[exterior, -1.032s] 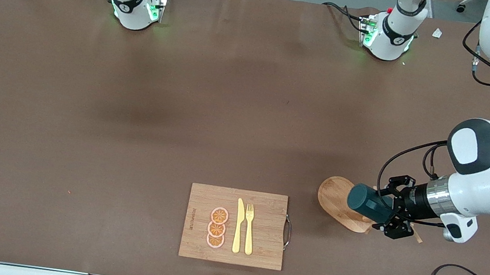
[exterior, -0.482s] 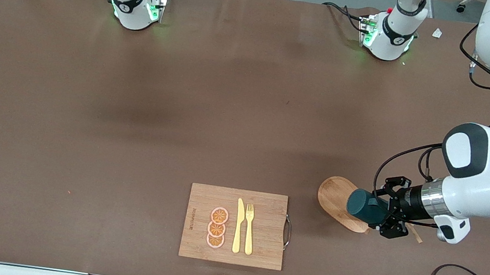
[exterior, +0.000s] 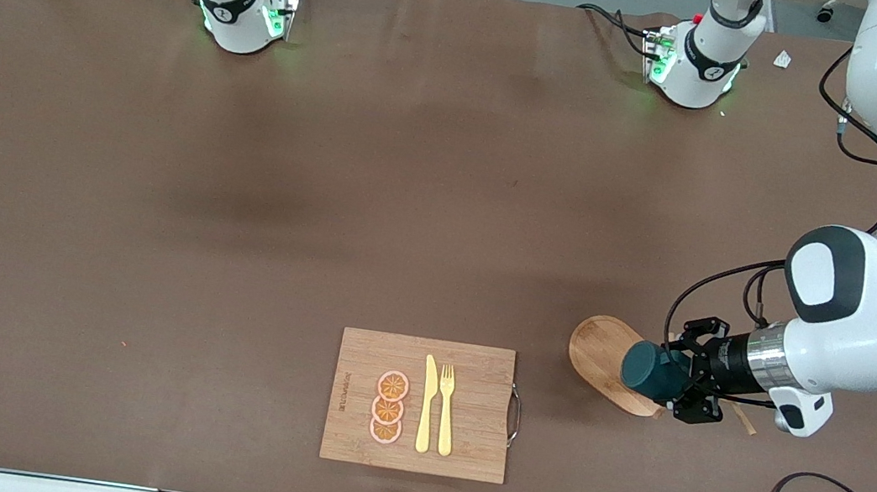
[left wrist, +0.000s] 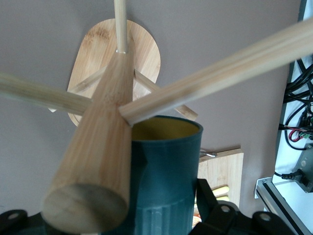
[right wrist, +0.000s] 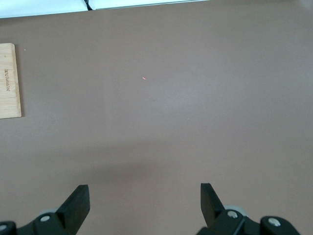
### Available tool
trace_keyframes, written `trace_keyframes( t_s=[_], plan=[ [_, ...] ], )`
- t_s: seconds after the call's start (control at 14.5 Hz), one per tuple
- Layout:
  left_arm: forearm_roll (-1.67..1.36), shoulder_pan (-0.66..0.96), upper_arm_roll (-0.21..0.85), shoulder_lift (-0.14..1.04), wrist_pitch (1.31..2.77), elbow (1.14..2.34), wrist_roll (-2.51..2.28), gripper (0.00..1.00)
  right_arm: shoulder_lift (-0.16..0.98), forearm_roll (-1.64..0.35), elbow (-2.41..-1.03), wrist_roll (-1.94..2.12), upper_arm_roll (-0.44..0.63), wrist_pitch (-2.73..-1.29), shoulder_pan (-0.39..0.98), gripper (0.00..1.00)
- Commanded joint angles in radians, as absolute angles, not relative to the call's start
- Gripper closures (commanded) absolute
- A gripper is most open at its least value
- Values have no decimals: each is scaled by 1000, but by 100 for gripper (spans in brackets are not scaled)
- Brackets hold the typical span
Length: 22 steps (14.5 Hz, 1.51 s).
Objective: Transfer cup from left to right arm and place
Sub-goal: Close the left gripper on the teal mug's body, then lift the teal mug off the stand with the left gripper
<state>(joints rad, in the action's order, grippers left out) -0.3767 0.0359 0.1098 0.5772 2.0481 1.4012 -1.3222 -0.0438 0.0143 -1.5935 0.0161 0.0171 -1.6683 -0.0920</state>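
Over the stand (exterior: 608,361), left pincer (exterior: 682,378) is closing on the cup (exterior: 652,371)

cup (exterior: 649,369): matt, ribbed | peg stand (exterior: 606,359): wood | table (exterior: 328,181): matt

We see a cutting board (exterior: 420,404) with knife (exterior: 427,404), fork (exterior: 447,409), perhaps orange slices (exterior: 388,407); nearby, a peg stand (exterior: 608,361).

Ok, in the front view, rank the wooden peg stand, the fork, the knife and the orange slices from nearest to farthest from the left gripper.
From the left gripper, closing on the cup:
1. Wooden peg stand, right under the cup.
2. Fork, on the cutting board, its side toward the left arm's end.
3. Knife, beside the fork.
4. Orange slices, toward the right arm's end.
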Motion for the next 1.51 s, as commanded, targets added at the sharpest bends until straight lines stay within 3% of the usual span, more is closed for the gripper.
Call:
trace_keyframes(
  t_s=[0.0,0.14,0.62,1.03,1.44],
  plan=[
    [-393,41,109,586,2046,1382,-1344,38,-57,-8,-1608,31,5,-1671,-118,0],
    [-390,40,109,581,2046,1381,-1362,45,-57,-8,-1608,31,5,-1671,-118,0],
    [-373,46,212,520,2033,1377,-1442,45,-57,-8,-1609,31,5,-1671,-118,0],
    [-102,289,213,511,2031,1376,-1551,45,-57,-8,-1609,31,5,-1671,-118,0],
    [269,520,207,610,2049,1376,-1699,45,-51,-8,-1606,32,6,-1669,-123,0]
  ],
)
